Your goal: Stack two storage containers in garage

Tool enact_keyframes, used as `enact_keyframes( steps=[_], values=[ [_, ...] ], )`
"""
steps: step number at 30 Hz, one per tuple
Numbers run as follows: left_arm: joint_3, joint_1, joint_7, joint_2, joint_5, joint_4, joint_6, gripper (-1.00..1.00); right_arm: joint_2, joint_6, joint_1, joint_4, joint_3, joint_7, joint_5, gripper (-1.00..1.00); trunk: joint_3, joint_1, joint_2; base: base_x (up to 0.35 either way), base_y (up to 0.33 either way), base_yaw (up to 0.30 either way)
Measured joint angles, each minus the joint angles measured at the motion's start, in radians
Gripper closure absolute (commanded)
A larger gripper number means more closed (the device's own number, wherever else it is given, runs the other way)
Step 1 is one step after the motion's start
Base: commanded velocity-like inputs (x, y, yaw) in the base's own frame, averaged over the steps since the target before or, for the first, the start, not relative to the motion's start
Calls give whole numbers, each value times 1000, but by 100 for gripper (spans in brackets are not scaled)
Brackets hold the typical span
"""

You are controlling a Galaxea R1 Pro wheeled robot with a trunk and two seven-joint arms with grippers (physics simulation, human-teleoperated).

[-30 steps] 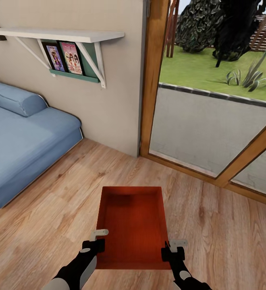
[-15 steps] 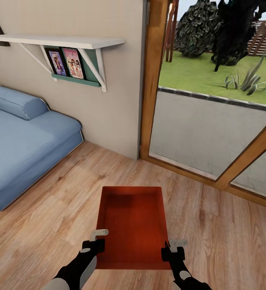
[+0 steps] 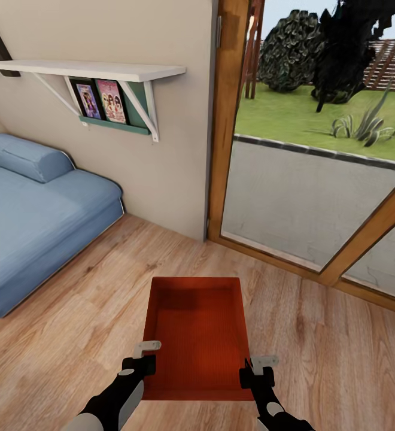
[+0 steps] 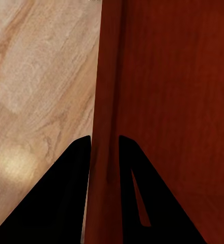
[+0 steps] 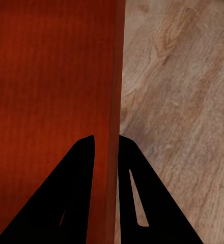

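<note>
Red-orange open-top rectangular storage container was carried over light wood plank floor.
Left gripper and right gripper each pinched a side wall.

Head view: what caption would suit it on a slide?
Both tools, left and right, grip a red-orange storage container above the wood floor.

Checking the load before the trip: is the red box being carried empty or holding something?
Empty: the storage container shows only its bare ribbed red bottom in the head view.
</note>
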Motion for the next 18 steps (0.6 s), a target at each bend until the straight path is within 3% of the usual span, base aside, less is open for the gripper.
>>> enact_keyframes(
  steps=[18],
  values=[
    [0, 0, 0, 0, 1, 0, 0, 100, 0, 0, 0, 1, 1, 0, -1, 100, 16, 0, 0, 0, 0, 0]
  ],
)
